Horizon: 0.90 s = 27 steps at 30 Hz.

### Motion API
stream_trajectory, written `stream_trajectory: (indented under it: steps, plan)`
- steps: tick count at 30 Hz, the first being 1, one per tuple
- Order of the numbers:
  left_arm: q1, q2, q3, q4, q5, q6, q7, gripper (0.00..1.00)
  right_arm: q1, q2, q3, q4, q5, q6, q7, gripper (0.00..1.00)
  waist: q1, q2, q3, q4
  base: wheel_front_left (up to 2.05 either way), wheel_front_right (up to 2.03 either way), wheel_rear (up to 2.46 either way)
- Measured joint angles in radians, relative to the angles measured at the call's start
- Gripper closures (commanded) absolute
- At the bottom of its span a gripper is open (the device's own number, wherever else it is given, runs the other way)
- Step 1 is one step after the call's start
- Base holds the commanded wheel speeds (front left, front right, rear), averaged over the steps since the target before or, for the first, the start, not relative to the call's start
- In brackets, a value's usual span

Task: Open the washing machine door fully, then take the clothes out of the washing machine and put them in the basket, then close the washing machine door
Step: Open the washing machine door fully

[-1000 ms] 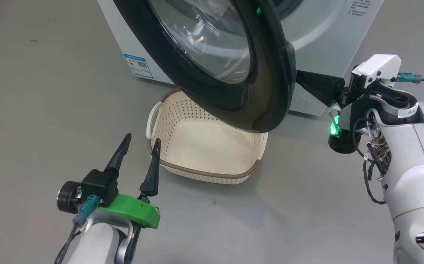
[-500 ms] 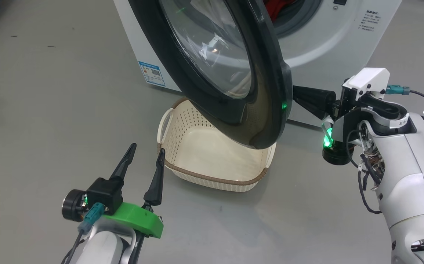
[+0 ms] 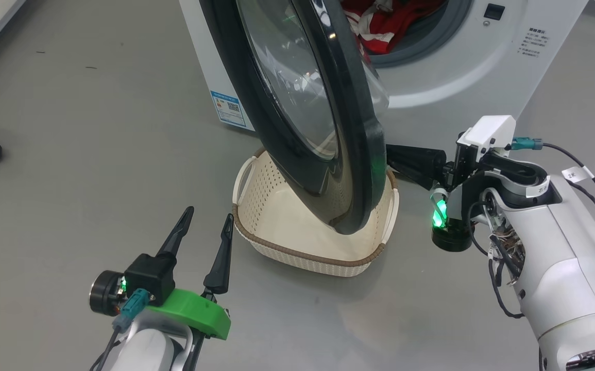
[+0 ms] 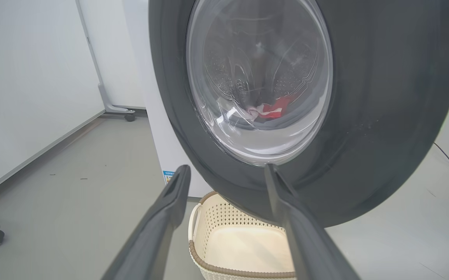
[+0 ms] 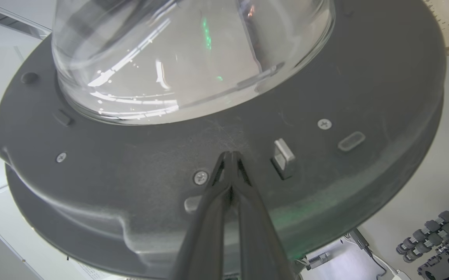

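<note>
Washing machine door [image 3: 323, 129], round and black with a bulging glass bowl, stands partly open, its lower edge hanging over a cream basket [image 3: 264, 185] on the grey floor [image 3: 70, 129]. Red and white clothes [image 3: 385, 26] lie inside the white machine [image 3: 462, 77]. The right tool [image 5: 230, 155], fingers pinched together and holding nothing, has its tips against the door's inner face. The left tool [image 3: 209, 213] hovers wide open and empty just left of the basket.
</note>
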Motion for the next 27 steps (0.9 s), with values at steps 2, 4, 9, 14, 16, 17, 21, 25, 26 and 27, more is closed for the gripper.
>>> stream_trajectory:
  steps: [2, 4, 9, 14, 16, 17, 21, 25, 26, 27]
  plan:
    - [0.004, 0.0, 0.0, 0.0, 0.001, 0.0, 0.0, 0.0, 0.007, 0.0, 0.023, -0.006, 0.021, 0.0, 0.0, 1.0, 0.0, 0.0, -0.005, 0.003, 0.0, 0.0, 0.0]
    - [0.009, 0.0, 0.001, 0.0, 0.003, 0.0, 0.0, 0.0, 0.014, 0.0, 0.048, -0.016, 0.043, 0.0, 0.0, 1.0, 0.0, 0.0, -0.008, 0.006, 0.0, 0.0, 0.0]
    - [0.017, 0.0, 0.0, -0.002, 0.004, 0.0, 0.0, 0.0, 0.02, 0.0, 0.113, -0.04, 0.085, 0.0, -0.003, 1.0, 0.0, 0.0, -0.011, 0.01, 0.0, 0.0, 0.0]
    - [0.017, 0.0, 0.0, -0.003, 0.004, 0.0, 0.0, 0.0, 0.038, 0.0, 0.174, -0.065, 0.128, 0.0, -0.012, 1.0, 0.0, 0.0, -0.009, 0.014, 0.0, 0.0, 0.0]
    - [0.017, 0.0, -0.001, -0.005, 0.004, 0.0, 0.0, 0.0, 0.041, 0.0, 0.198, -0.073, 0.152, 0.0, -0.02, 1.0, 0.0, -0.0001, -0.008, 0.015, 0.0, 0.0, 0.0]
    - [0.017, 0.0, -0.001, -0.006, 0.004, 0.0, 0.0, 0.0, 0.041, 0.0, 0.208, -0.078, 0.159, 0.0, -0.022, 1.0, 0.0, 0.0, -0.007, 0.016, 0.0, 0.0, 0.0]
    - [0.017, 0.0, -0.001, -0.008, 0.004, 0.0, 0.0, 0.0, 0.043, 0.0, 0.244, -0.096, 0.18, 0.0, -0.042, 1.0, 0.0, 0.0, -0.005, 0.018, 0.0, 0.0, 0.0]
    - [0.017, 0.0, -0.001, -0.012, 0.004, 0.0, 0.0, 0.0, 0.043, 0.0, 0.27, -0.109, 0.194, 0.0, -0.063, 1.0, 0.0, 0.0, -0.002, 0.019, 0.0, 0.0, 0.0]
    - [0.017, 0.0, -0.001, -0.012, 0.004, 0.0, 0.0, 0.0, 0.043, -0.001, 0.277, -0.112, 0.201, 0.0, -0.067, 1.0, 0.0, 0.0, -0.001, 0.019, 0.0, 0.0, 0.0]
    - [0.017, 0.0, -0.001, -0.013, 0.004, 0.0, 0.0, 0.0, 0.043, -0.001, 0.283, -0.114, 0.206, 0.0, -0.072, 1.0, 0.0, 0.0, -0.001, 0.019, 0.0, 0.0, 0.0]
